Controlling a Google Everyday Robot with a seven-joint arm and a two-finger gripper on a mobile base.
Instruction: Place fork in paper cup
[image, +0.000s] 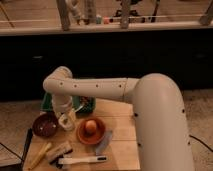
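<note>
The paper cup (68, 122) is a small white cup standing on the wooden table (120, 150), between the dark brown bowl (44, 125) and the orange dish (91, 132). My gripper (65, 113) hangs at the end of the white arm, pointing down right over the cup and partly hiding it. I cannot make out the fork: it may be hidden at the gripper or be one of the utensils lying at the table's front.
The orange dish holds a round orange object (90, 126). A green tray (84, 104) stands behind the gripper. At the front lie a grey-blue utensil (104, 142), a white-handled utensil (83, 160), a tan brush-like object (59, 151), a yellow piece (39, 156) and a black utensil (26, 145).
</note>
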